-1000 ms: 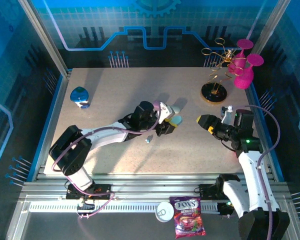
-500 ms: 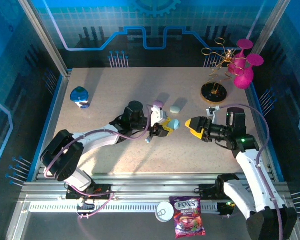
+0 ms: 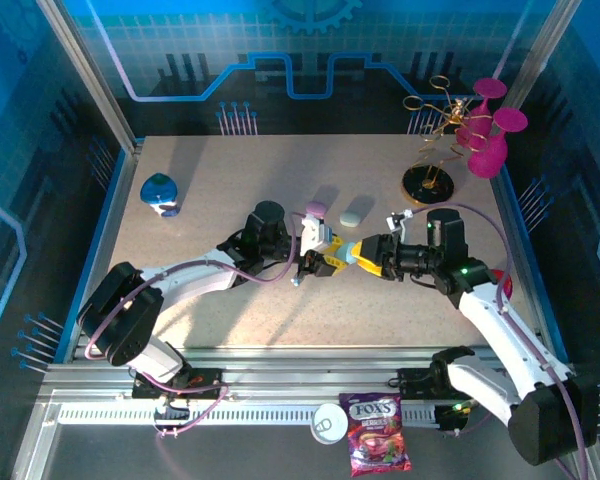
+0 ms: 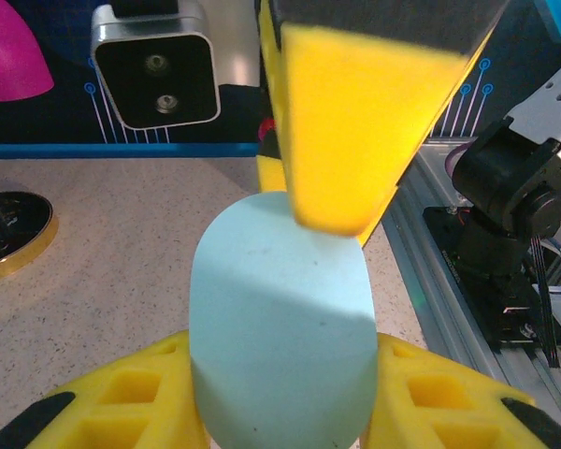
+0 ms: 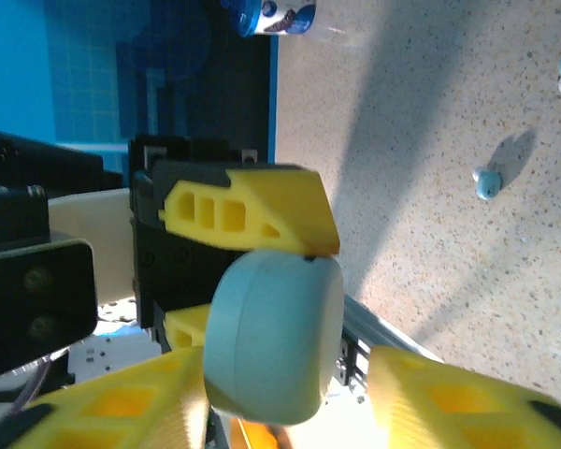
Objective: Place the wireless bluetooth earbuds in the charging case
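Note:
A pale blue pebble-shaped charging case [image 3: 348, 250] is lifted off the table, and my left gripper [image 3: 330, 258] is shut on it. In the left wrist view the case [image 4: 279, 327] stands between my yellow fingers [image 4: 122, 393], closed lid up. My right gripper [image 3: 364, 254] has come in from the right, its jaws open around the case's free end. In the right wrist view the case [image 5: 271, 337] lies against one finger [image 5: 122, 412], with a gap to the other. One tiny pale blue earbud [image 3: 296, 281] lies on the table below the left gripper, and the same earbud [image 5: 487, 182] is in the right wrist view.
A purple case [image 3: 315, 210] and a pale teal case [image 3: 351, 217] lie just behind the grippers. A blue object [image 3: 160, 193] sits at the back left. A gold stand with pink glasses [image 3: 450, 150] is at the back right. A candy bag [image 3: 377, 433] lies off the table's near edge.
My right gripper has moved left to the held case and its jaws have narrowed around it. The left gripper shifted slightly toward the near left, then stayed still with the case.

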Motion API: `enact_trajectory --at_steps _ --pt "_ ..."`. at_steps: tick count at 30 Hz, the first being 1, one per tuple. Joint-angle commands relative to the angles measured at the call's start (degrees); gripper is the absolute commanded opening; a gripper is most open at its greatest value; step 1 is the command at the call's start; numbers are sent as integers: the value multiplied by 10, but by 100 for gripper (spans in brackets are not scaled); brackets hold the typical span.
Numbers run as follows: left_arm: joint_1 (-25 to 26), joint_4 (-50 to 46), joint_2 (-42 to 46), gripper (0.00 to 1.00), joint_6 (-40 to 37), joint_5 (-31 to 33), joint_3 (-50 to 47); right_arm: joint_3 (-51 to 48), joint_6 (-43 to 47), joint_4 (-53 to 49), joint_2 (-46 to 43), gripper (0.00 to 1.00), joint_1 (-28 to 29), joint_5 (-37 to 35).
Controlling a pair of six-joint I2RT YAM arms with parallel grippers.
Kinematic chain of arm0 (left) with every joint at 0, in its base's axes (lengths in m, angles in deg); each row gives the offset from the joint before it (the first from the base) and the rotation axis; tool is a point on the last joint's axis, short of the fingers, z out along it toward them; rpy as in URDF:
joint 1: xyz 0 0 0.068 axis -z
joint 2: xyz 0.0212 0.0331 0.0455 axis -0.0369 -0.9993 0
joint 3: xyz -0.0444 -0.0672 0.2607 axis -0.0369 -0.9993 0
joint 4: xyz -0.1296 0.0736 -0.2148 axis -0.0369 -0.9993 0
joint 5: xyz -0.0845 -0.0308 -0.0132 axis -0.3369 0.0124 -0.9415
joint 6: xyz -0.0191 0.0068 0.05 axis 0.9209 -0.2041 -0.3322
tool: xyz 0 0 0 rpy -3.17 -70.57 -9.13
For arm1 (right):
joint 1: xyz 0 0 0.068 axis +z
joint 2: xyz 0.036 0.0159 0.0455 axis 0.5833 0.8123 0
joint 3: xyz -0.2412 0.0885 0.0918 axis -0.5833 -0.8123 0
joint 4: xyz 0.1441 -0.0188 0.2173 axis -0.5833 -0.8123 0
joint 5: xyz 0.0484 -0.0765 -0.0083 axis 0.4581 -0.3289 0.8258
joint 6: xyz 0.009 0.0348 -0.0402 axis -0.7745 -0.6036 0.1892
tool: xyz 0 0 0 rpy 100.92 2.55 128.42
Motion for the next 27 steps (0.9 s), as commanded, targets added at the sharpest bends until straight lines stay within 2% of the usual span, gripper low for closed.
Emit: enact_trajectory --at_steps 1,7,10,12,15,17,21,24,27 --pt "-2 -9 21 29 -24 -25 3 -2 -17 32 6 40 8 -6" --pt "-1 -11 26 33 -24 -27 0 -4 -15 28 9 22 8 -2" --pt "-1 14 22 39 -10 -23 -5 -7 -19 35 4 17 8 -1" --pt "-1 45 21 50 8 -20 -12 -10 -26 44 1 17 7 2" --pt "-2 147 13 68 67 -15 -34 -18 -49 81 -4 16 -1 14" --pt "-5 239 4 77 122 -15 -50 -32 -87 140 -10 16 -9 28" --pt "-9 423 -25 82 226 5 -72 -64 -177 278 -15 16 -26 52" --pt "-11 534 -55 84 268 34 -87 -75 -230 363 -14 16 -35 59" --pt "-13 535 -61 84 271 32 -81 -82 -278 438 -10 16 -40 63"
